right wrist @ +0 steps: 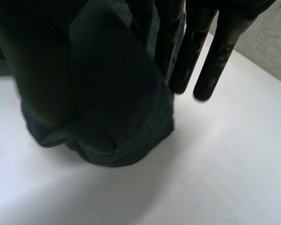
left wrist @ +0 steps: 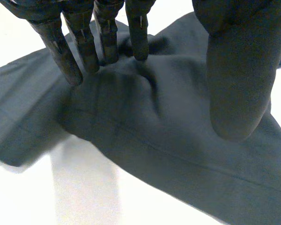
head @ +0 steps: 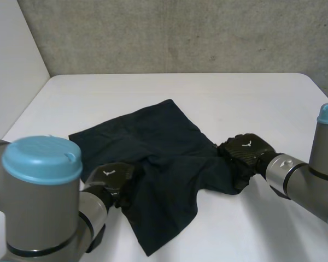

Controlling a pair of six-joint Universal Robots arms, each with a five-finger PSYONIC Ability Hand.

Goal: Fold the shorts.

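Shorts (head: 158, 164): axis 11 to 5 o'clock.
Your left robot hand (head: 110, 176): 8 o'clock edge, flat, moving just over it.
Right robot hand (head: 246, 150): 3 o'clock edge, pinching.

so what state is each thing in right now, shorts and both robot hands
shorts, not yet folded, spread on the table, rumpled in the middle
left robot hand, open, straight fingertips moving just over the shorts near their edge
right robot hand, part open around the shorts, a bunch of the opposite edge pinched between fingers and thumb and lifted a little off the table
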